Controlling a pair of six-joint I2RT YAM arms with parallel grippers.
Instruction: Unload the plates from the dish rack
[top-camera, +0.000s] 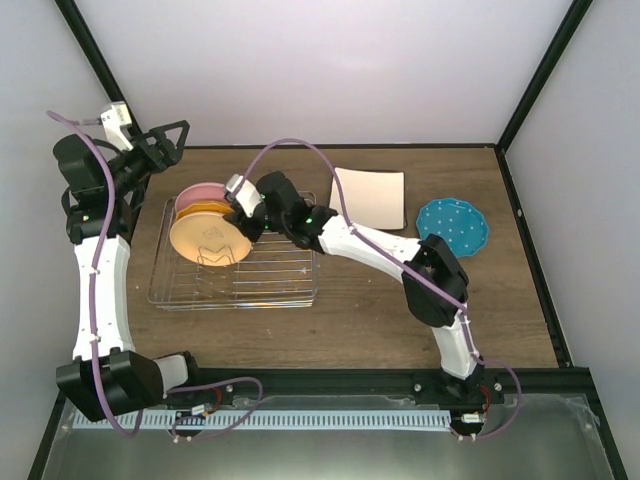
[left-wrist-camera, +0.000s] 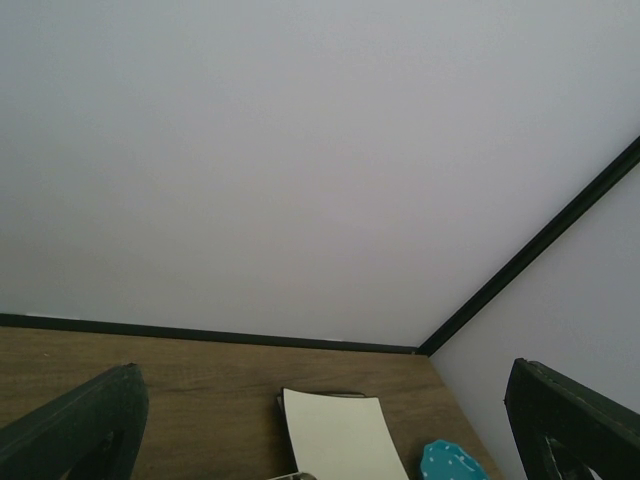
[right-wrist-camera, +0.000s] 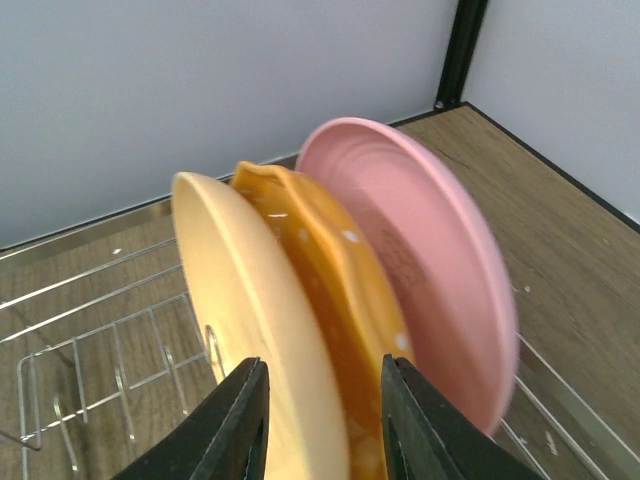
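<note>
The dish rack (top-camera: 285, 275) holds three upright plates at its left end: orange (top-camera: 210, 243) in front, orange dotted (top-camera: 200, 208) behind it, pink (top-camera: 203, 191) at the back. My right gripper (top-camera: 243, 222) is open at their right rims. In the right wrist view the right gripper (right-wrist-camera: 325, 425) straddles the rims of the orange plate (right-wrist-camera: 245, 290) and the orange dotted plate (right-wrist-camera: 335, 265), with the pink plate (right-wrist-camera: 430, 250) just outside. A square cream plate (top-camera: 370, 197), plain side up, and the teal dotted plate (top-camera: 452, 226) lie on the table. My left gripper (top-camera: 165, 140) is open, empty and raised.
The rack's right half (right-wrist-camera: 90, 330) is bare wire. The left wrist view shows the cream plate (left-wrist-camera: 340, 435) and the teal plate (left-wrist-camera: 450, 463) near the back right corner. Walls and a black frame (top-camera: 535, 80) enclose the table.
</note>
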